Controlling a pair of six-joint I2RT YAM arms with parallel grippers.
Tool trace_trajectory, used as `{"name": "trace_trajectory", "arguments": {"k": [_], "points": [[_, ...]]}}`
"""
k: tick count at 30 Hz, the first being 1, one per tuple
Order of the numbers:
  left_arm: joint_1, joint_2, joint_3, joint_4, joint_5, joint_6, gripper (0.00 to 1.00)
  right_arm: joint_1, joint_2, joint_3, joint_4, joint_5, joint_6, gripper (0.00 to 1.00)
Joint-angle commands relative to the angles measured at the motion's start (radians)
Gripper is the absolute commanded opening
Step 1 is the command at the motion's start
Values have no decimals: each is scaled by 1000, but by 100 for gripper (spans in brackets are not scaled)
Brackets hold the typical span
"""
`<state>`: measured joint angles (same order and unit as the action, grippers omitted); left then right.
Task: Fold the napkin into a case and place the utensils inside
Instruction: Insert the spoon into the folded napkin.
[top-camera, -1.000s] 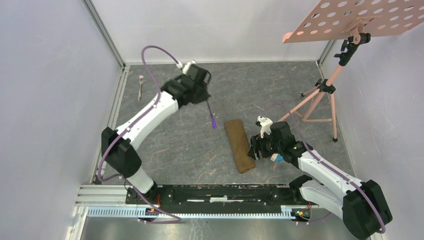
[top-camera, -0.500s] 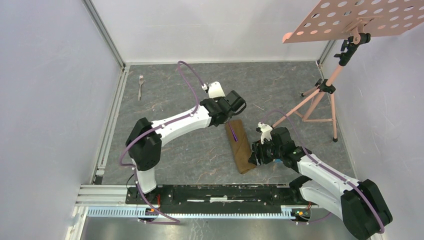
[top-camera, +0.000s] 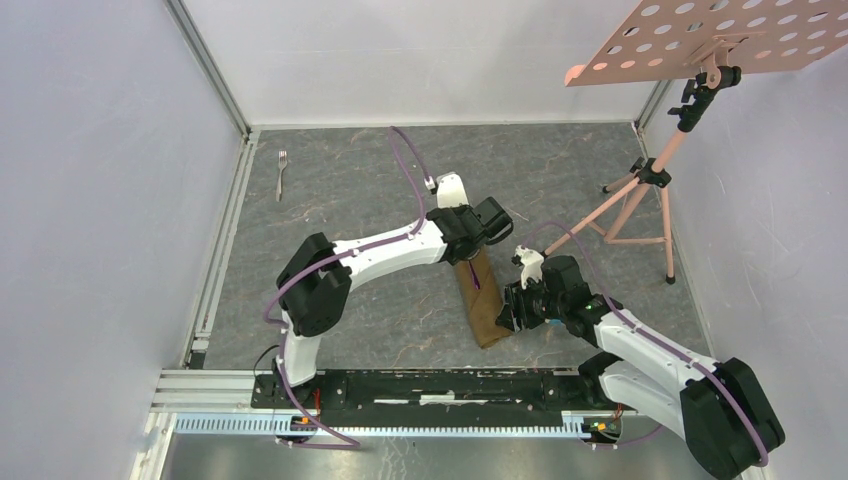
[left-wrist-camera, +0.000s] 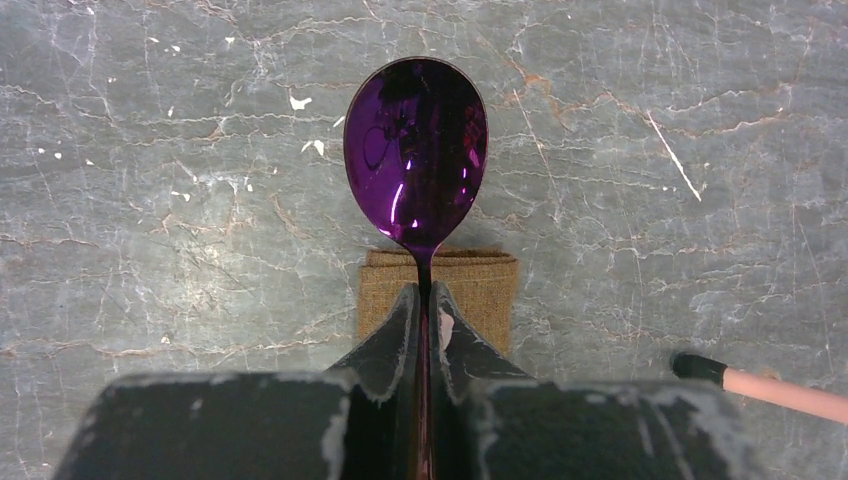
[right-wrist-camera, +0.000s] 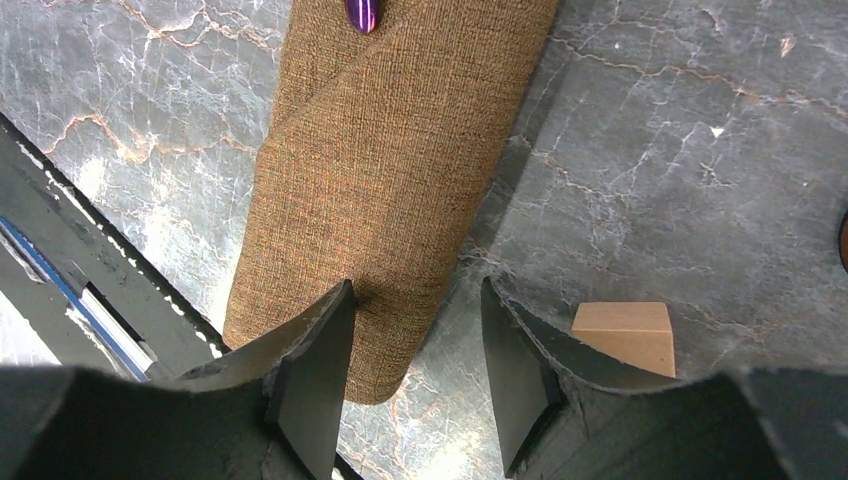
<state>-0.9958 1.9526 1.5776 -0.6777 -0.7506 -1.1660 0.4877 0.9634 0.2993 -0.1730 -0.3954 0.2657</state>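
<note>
Left end effector (left-wrist-camera: 423, 298) clamped on spoon (left-wrist-camera: 417, 150) handle, bowl over far end of case (right-wrist-camera: 390, 180). Case long axis runs near-far. Right end effector (right-wrist-camera: 415, 330) apart at its near end. Fork (top-camera: 282, 170) far-left, well apart.

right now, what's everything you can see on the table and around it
cloth case: one, brown, long and narrow, mid table
spoon: one, purple bowl, held over the case
fork: one, silver, far left of the table
wooden block: one, tan, beside the right gripper
stand: one, pink, three-legged, far right
board: one, pink, full of holes, atop the stand
table: one, grey marbled
left gripper: black, shut on the spoon's handle
right gripper: black, open at the case's near end
</note>
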Motion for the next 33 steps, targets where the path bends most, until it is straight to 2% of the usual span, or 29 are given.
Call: {"name": "trace_trajectory", "arguments": {"k": [1, 11, 15, 21, 28, 33], "points": [[-21, 16, 61, 14, -68, -7, 2, -3, -1, -14, 38, -18, 7, 55], [-51, 14, 58, -28, 1, -47, 2, -4, -6, -30, 61, -27, 16, 45], [-53, 7, 53, -43, 71, -49, 2, -3, 1, -47, 88, -41, 27, 43], [-55, 10, 38, -84, 206, -64, 2, -3, 5, -57, 108, -41, 31, 41], [-58, 56, 69, -202, 288, -153, 2, -4, 19, -63, 124, -45, 36, 39], [-67, 81, 87, -227, 343, -162, 2, -3, 26, -67, 131, -45, 35, 38]]}}
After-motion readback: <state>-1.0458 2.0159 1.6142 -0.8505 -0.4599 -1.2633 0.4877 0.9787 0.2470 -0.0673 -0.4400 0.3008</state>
